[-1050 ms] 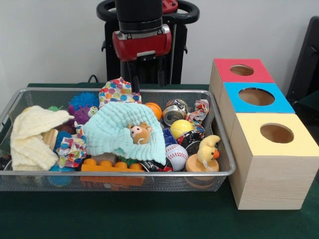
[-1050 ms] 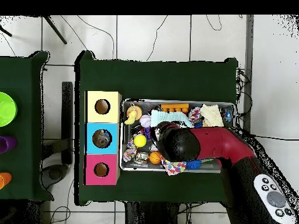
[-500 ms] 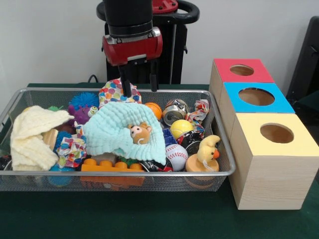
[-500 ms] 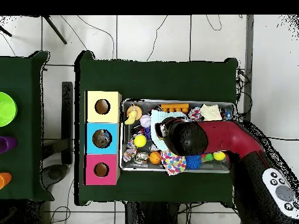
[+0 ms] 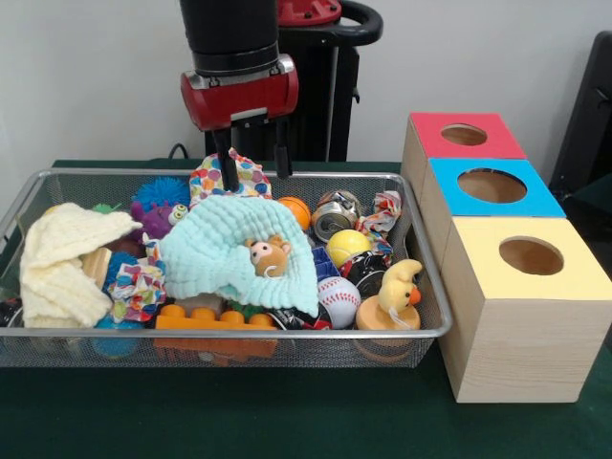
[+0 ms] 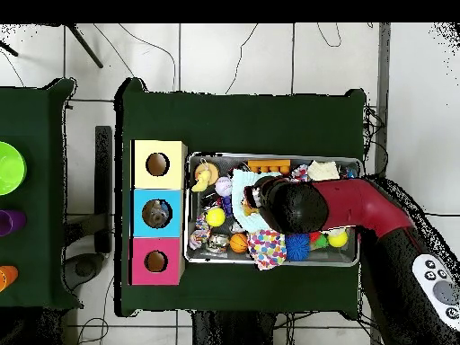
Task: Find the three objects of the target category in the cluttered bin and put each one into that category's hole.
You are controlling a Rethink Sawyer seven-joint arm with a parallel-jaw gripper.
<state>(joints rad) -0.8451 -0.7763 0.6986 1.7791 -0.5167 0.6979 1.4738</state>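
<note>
My gripper (image 5: 252,166) hangs open and empty above the back of the wire bin (image 5: 239,334), over a polka-dot cloth (image 5: 226,176) and the far edge of a mint cloth (image 5: 229,251). A small brown animal toy (image 5: 268,255) lies on the mint cloth. To the right lie an orange ball (image 5: 297,211), a yellow ball (image 5: 347,246), a baseball (image 5: 338,299), crushed cans (image 5: 334,216) and a yellow duck (image 5: 397,288). In the overhead view the arm's head (image 6: 289,205) hides the gripper; the yellow ball (image 6: 215,216) and orange ball (image 6: 238,243) show beside it.
Three wooden boxes with round holes stand right of the bin: red (image 5: 463,135), blue (image 5: 491,185), yellow (image 5: 531,256). In the bin's left half lie a cream cloth (image 5: 63,258), a purple fuzzy toy (image 5: 159,208) and an orange toy brick (image 5: 212,317).
The gripper has moved left along the bin's back edge, staying open. Nothing in the bin has shifted.
</note>
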